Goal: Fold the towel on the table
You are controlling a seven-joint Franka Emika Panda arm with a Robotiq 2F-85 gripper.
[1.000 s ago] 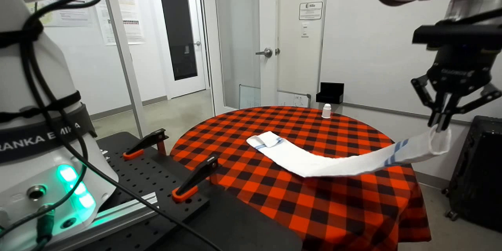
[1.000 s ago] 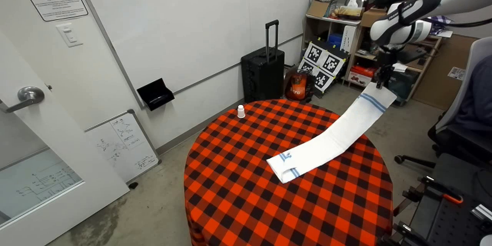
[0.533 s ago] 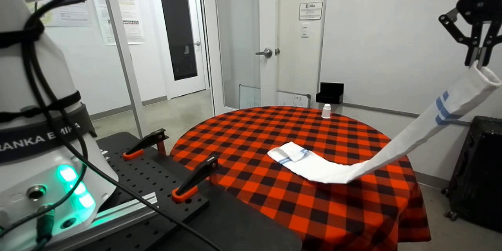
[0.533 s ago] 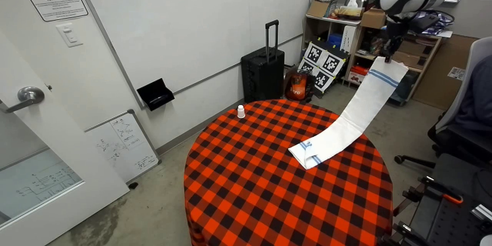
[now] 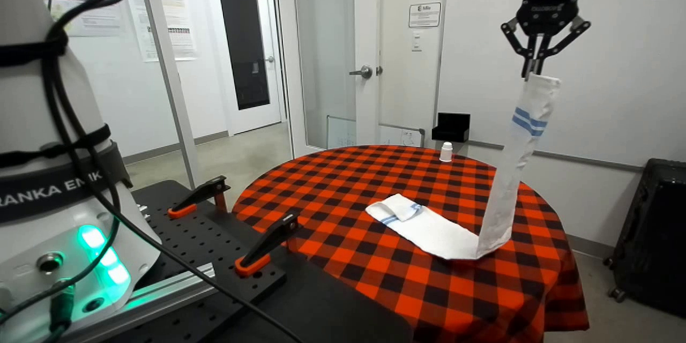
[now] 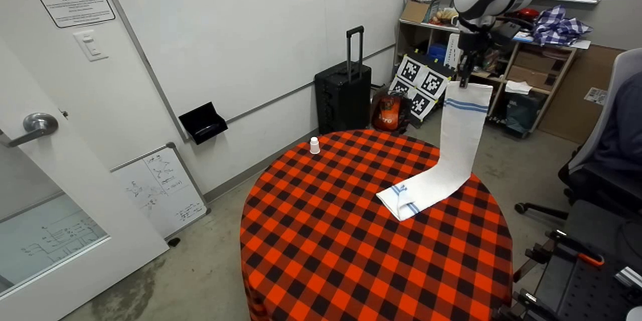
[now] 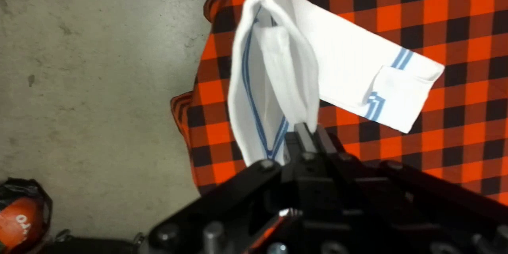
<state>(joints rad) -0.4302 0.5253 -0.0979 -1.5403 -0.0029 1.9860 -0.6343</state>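
The black two-fingered gripper [image 5: 532, 73], pinched nearly together, has one end of the long white blue-striped cloth towel [image 6: 454, 155] aloft! In an exterior view, the rest lies toward two o'clock on the round table [image 6: 351, 241] draped in red-and-black check, far end partly folded over; how much fabric it grips, hard to tell.
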